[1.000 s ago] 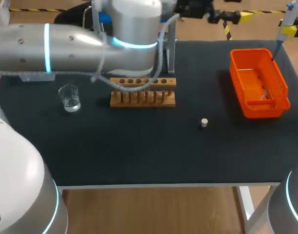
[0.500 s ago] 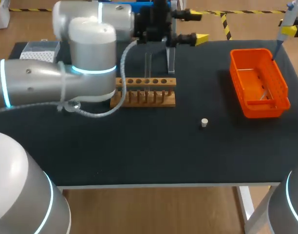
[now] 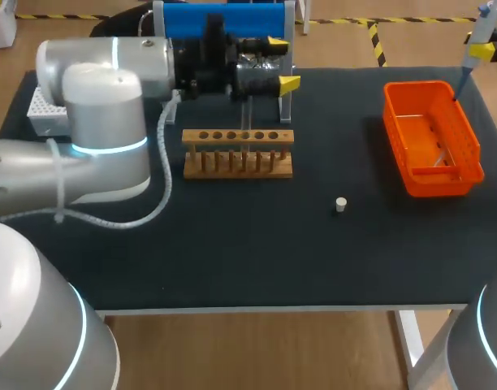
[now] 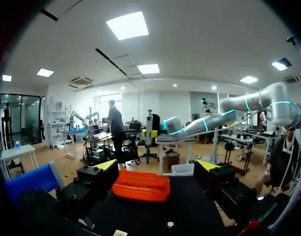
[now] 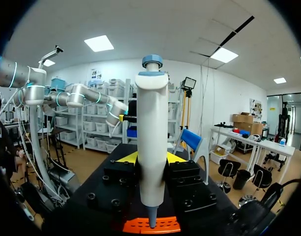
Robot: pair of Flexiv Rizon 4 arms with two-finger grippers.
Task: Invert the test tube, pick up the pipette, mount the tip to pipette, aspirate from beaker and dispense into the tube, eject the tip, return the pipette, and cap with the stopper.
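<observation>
My left gripper (image 3: 281, 62) hangs open over the table's back, just behind the wooden rack (image 3: 238, 153). A thin clear tube (image 3: 247, 111) seems to stand at the rack's rear edge, below that gripper. In the left wrist view the open gripper (image 4: 157, 167) looks out across the table at the orange bin (image 4: 140, 185) and the small white stopper (image 4: 169, 224). The stopper (image 3: 340, 204) lies alone on the black mat. My right gripper (image 5: 151, 160) is shut on the white pipette (image 5: 152, 142), held upright above the orange bin (image 5: 151, 226). The pipette (image 3: 473, 41) shows at the far right corner.
The orange bin (image 3: 431, 138) sits at the right. A white tip box (image 3: 44, 110) stands at the back left, partly behind my left arm. A blue stand (image 3: 224, 20) rises behind the rack. The beaker is hidden by my left arm.
My left arm has swung back, and its open gripper has come leftward to just behind the rack. The arm now covers the beaker and has uncovered the tip box. The right arm is still.
</observation>
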